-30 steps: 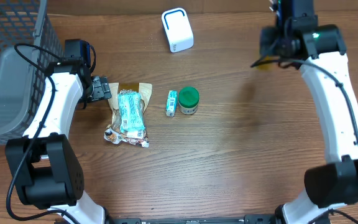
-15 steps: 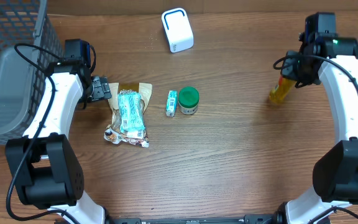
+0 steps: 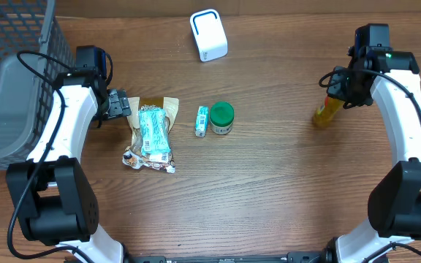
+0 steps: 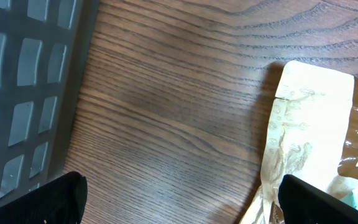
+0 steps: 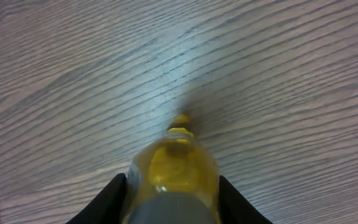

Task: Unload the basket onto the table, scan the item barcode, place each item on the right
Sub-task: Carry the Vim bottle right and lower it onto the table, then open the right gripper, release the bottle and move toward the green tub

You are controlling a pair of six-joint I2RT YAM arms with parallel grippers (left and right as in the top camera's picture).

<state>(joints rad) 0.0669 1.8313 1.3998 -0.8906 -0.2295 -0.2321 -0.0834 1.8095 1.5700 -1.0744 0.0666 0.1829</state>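
Right tool [image 5: 173,204] grips a clear plastic bottle of yellow liquid with a grey cap [image 3: 325,112], its black fingers [image 5: 107,200] pressed against both sides just under the cap. The bottle leans at the right side of the brown wooden desk [image 3: 269,190]; whether its base touches the wood I cannot tell. Bare wood lies all round it, and a wide stretch separates it from the nearest things. A white rounded scanner box with a blue outline [image 3: 209,35] sits well apart to the far left of the bottle, near the desk's back edge. At mid-desk a green-lidded round jar [image 3: 221,117] stands just beside a small green-and-white carton [image 3: 202,120]. Further left lies a tan pouch with a teal packet on top [image 3: 150,133]. The left tool [image 3: 119,106] hangs wide open and holds nothing, beside the pouch's top edge, with a grey wire basket [image 3: 13,80] close on its other side.
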